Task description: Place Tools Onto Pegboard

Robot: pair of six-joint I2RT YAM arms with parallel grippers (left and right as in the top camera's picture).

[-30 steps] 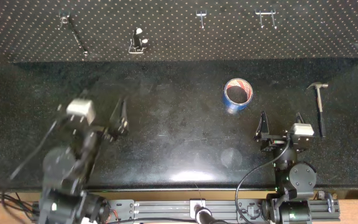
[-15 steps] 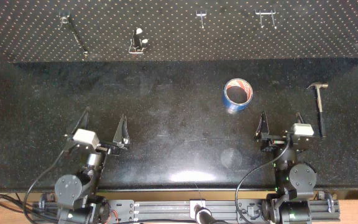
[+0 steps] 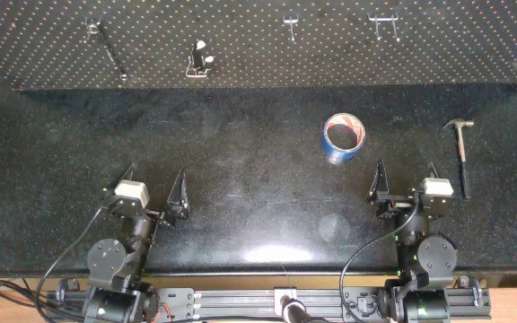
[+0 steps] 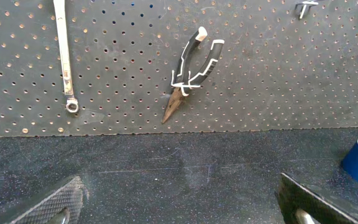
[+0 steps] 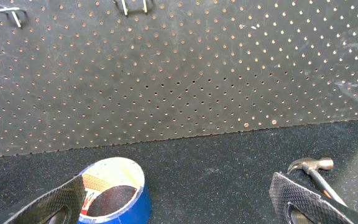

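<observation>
Hung on the pegboard (image 3: 240, 45) toward 11 o'clock in the top view: a wrench (image 3: 108, 49) and, at its 3 o'clock, needle-nose pliers (image 3: 201, 59), with a single hook (image 3: 289, 25) and a double hook (image 3: 384, 27) farther along toward 1 o'clock. Lying on the black table (image 3: 240, 152): a blue tape roll (image 3: 344, 136) at 11 o'clock from the right gripper (image 3: 406, 166) and a hammer (image 3: 461, 152) at its 2 o'clock, head toward the pegboard. Spread wide and holding nothing: the left gripper (image 3: 157, 170) at 7 o'clock and the right gripper at 5 o'clock, near the arm bases.
</observation>
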